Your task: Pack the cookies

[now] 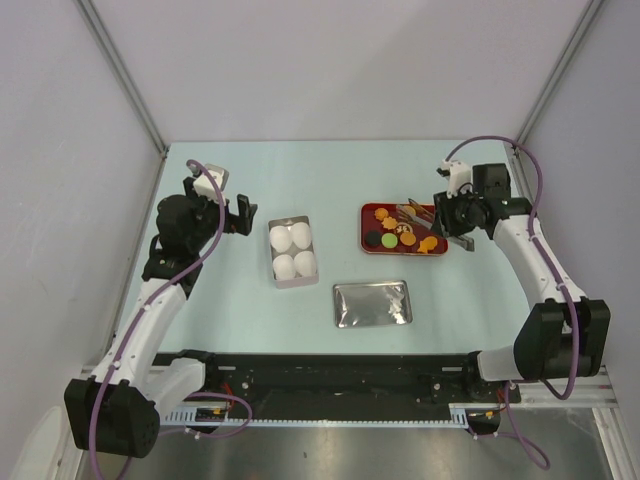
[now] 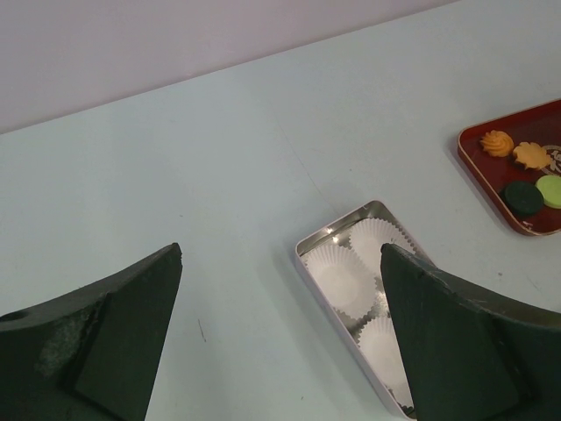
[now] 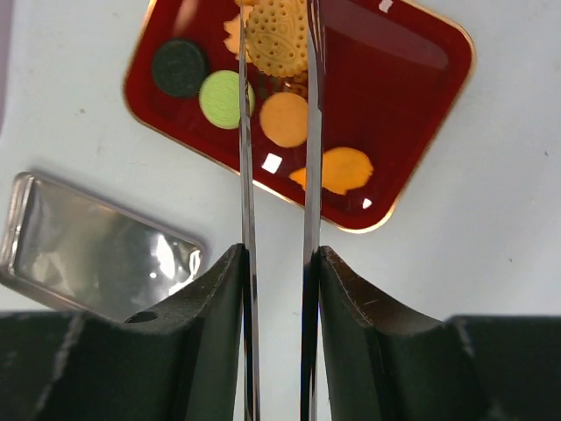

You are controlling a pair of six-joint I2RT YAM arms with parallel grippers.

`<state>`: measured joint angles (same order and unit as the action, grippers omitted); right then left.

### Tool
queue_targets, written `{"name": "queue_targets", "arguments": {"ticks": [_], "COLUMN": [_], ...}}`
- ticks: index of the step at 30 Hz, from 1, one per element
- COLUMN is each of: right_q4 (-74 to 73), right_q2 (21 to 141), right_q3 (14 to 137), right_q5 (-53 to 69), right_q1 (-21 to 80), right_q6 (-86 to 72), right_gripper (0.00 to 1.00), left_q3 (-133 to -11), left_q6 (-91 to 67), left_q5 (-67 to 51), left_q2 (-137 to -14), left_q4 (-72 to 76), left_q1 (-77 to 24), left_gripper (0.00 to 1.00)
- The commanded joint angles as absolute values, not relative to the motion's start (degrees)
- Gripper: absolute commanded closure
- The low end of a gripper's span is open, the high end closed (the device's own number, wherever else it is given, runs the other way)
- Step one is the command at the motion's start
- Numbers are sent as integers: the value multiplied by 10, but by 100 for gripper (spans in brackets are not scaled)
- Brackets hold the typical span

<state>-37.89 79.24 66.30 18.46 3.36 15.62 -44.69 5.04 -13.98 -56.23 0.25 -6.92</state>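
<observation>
Top: cookies (image 1: 402, 232) on red tray (image 1: 367, 247); right gripper (image 1: 447, 215) at its right end.
Left wrist: left gripper (image 2: 280, 254) gaping, empty, well left of tray.
Right wrist: jaws clamped on tongs (image 3: 246, 175), blades astride tan cookie (image 3: 276, 35). Risk: cookie slipping from the smooth blades.

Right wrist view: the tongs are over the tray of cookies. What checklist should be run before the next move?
1. Grip: right pincer shut on the tongs: ok.
2. Aim: tips of the tongs at the round tan cookie over the red tray: ok.
3. Pinch: that cookie held between the tips: cannot tell.
4. Target: tin uncovered, its paper cups empty: ok.
5. Clearance: left pincer open, apart from the tin: ok.
</observation>
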Motion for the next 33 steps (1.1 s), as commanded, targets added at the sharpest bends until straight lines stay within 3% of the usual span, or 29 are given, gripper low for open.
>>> {"name": "queue_targets", "arguments": {"ticks": [1,14,33], "right_q4": [-362,-349,-335], "right_q2": [766,784,949], "right_q3": [708,765,896], "right_q5": [209,199,200], "right_q1": [68,198,322], "right_q6": [137,142,168], "right_gripper": [67,68,67], "left_q3": [-469,-462,-440], "left_q6": [57,58,68], "left_q5": [-152,-138,-113], "left_q2": [-558,-569,-571], "left_q4": [12,25,60], "left_q1": [-72,-72,-72], "left_gripper": [0,0,0]}}
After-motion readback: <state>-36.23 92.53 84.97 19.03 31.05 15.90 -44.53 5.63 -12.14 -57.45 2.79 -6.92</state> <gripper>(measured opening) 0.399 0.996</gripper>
